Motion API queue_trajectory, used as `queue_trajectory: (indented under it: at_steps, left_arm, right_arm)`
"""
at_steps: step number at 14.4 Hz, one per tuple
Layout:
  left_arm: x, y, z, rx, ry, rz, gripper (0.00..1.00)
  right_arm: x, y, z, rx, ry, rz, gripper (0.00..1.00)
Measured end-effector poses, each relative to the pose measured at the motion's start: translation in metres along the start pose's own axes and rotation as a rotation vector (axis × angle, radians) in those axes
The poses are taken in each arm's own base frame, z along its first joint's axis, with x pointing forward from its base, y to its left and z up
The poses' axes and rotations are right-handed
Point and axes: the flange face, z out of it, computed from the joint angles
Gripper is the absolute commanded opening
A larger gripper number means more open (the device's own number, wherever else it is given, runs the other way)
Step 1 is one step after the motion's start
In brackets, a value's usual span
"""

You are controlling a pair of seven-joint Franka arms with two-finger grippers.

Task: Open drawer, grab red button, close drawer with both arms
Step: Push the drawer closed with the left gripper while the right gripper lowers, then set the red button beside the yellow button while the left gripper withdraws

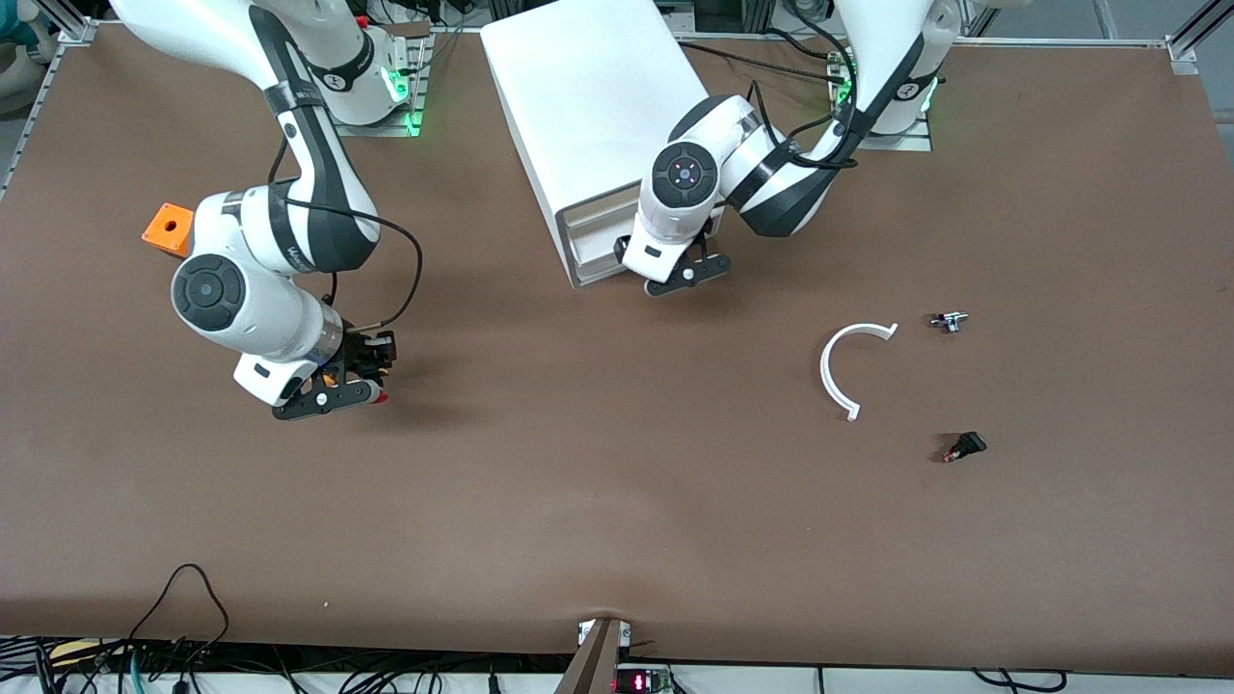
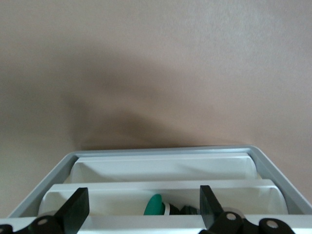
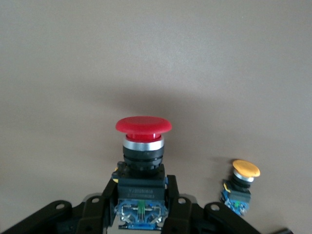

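My right gripper (image 3: pixel 141 197) is shut on the black body of the button (image 3: pixel 143 125), whose red cap points down at the table. In the front view this gripper (image 1: pixel 359 388) hangs low over the table toward the right arm's end, with the red cap (image 1: pixel 383 395) showing at its tip. My left gripper (image 1: pixel 686 275) is open right in front of the white cabinet (image 1: pixel 588 106). Its fingers (image 2: pixel 78 209) straddle a drawer (image 2: pixel 122 201) that stands slightly out, and nothing is held between them. A green-capped part (image 2: pixel 156 204) lies inside that drawer.
A yellow-capped button (image 3: pixel 242 183) lies on the table beside the held one. An orange cube (image 1: pixel 168 228) sits by the right arm. Toward the left arm's end lie a white curved strip (image 1: pixel 839 371), a small metal part (image 1: pixel 949 321) and a small black part (image 1: pixel 966 446).
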Motion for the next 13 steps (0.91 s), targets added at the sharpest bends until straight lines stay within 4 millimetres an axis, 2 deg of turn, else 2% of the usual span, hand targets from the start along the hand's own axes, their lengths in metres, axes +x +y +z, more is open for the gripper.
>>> queue_trajectory:
  at_steps: [7, 13]
  left_arm:
    - [-0.009, 0.002, 0.009, -0.011, -0.071, -0.028, 1.00]
    - [-0.011, 0.002, 0.011, -0.004, -0.078, -0.026, 1.00]
  right_arm:
    - [-0.028, -0.012, 0.061, -0.006, 0.003, 0.003, 0.26]
    - [-0.042, -0.033, 0.082, -0.009, 0.005, -0.020, 0.26]
